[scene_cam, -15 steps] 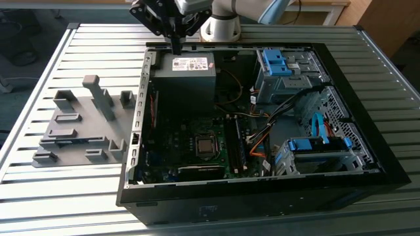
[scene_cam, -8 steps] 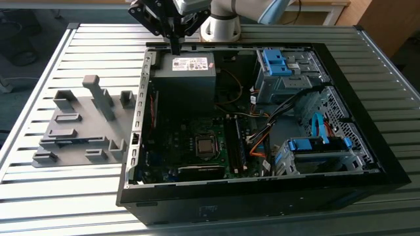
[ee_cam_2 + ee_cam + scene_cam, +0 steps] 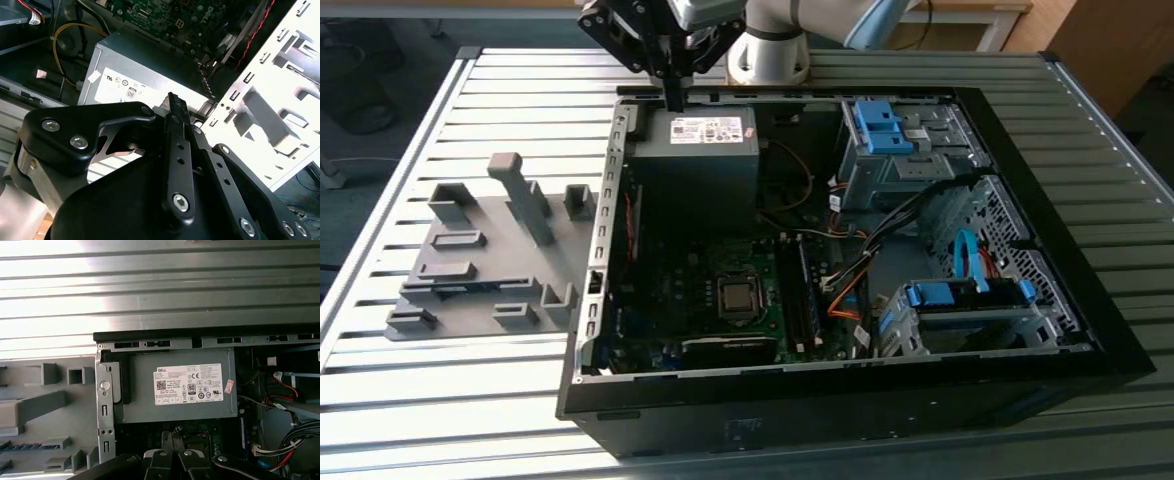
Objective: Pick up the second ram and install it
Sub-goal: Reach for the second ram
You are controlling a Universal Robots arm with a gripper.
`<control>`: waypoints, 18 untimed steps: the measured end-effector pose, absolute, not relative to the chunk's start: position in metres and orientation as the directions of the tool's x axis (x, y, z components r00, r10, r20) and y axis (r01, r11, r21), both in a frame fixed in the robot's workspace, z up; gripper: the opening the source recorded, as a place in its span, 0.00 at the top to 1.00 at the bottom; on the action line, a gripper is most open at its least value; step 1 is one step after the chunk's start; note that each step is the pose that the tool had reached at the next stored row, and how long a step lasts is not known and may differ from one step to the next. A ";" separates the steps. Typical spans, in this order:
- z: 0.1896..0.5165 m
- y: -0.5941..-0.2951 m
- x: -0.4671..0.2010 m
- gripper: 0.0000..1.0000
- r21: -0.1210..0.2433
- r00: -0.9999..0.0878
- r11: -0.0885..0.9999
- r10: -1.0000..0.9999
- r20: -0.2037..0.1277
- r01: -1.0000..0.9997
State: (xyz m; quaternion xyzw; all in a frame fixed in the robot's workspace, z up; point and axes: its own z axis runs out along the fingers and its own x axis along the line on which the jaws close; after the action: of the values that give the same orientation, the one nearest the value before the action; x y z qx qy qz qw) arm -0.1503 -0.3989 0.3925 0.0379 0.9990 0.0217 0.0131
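Looking from the near edge of the slatted metal table (image 3: 400,400), I see a black computer case (image 3: 854,400) lying on its side with the cover off. I'd guess that is so the green board (image 3: 707,270) faces up where the arm can reach it. At the lower right of the exterior view sit drive cages (image 3: 961,300) with blue clips.

At the middle left of that view, beside the case, a grey plate (image 3: 487,262) carries moulded blocks and slots, probably to keep each part in a known spot. In the first wrist view a thin blue-green strip lies flat in one of those slots. It looks to be the memory stick (image 3: 20,445), not yet lifted.

Farther back, the grey power supply (image 3: 700,165) fills the case's far corner. Its white label (image 3: 189,384) is turned upward, crowded with small print, approval marks and a square code, and a small pale sticker (image 3: 229,386) sits beside it.

Farthest, at the top of the exterior view, the gripper (image 3: 674,98) hangs over the supply's far edge. Its fingers are drawn narrow together with nothing between them that I can see, and it is well apart from the stick.
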 end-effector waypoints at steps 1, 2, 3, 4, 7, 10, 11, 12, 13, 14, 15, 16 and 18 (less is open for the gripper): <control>0.393 -0.399 -0.150 0.89 0.044 -0.997 0.996 0.076 -0.024 0.075; 0.393 -0.399 -0.151 0.89 0.044 -0.997 0.996 0.076 -0.024 0.075; 0.392 -0.399 -0.151 0.89 0.044 -0.997 0.996 0.076 -0.024 0.075; 0.392 -0.399 -0.151 0.89 0.044 -0.997 0.996 0.076 -0.024 0.075; 0.392 -0.399 -0.152 0.89 0.044 -0.997 0.996 0.076 -0.024 0.075; 0.392 -0.399 -0.152 0.89 0.044 -0.997 0.996 0.076 -0.025 0.075; 0.392 -0.399 -0.152 0.89 0.044 -0.997 0.996 0.076 -0.024 0.075; 0.392 -0.399 -0.153 0.89 0.044 -0.997 0.996 0.076 -0.024 0.075; 0.392 -0.399 -0.153 0.89 0.044 -0.997 0.996 0.076 -0.024 0.075; 0.392 -0.399 -0.153 0.89 0.044 -0.997 0.996 0.076 -0.024 0.075; 0.392 -0.399 -0.153 0.89 0.044 -0.997 0.996 0.076 -0.024 0.075; 0.392 -0.399 -0.153 0.89 0.044 -0.997 0.996 0.076 -0.024 0.075; 0.392 -0.399 -0.154 0.89 0.044 -0.997 0.996 0.076 -0.024 0.075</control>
State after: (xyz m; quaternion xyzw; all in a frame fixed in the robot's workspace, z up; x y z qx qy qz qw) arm -0.1538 -0.3989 0.3922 0.0379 0.9990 0.0217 0.0131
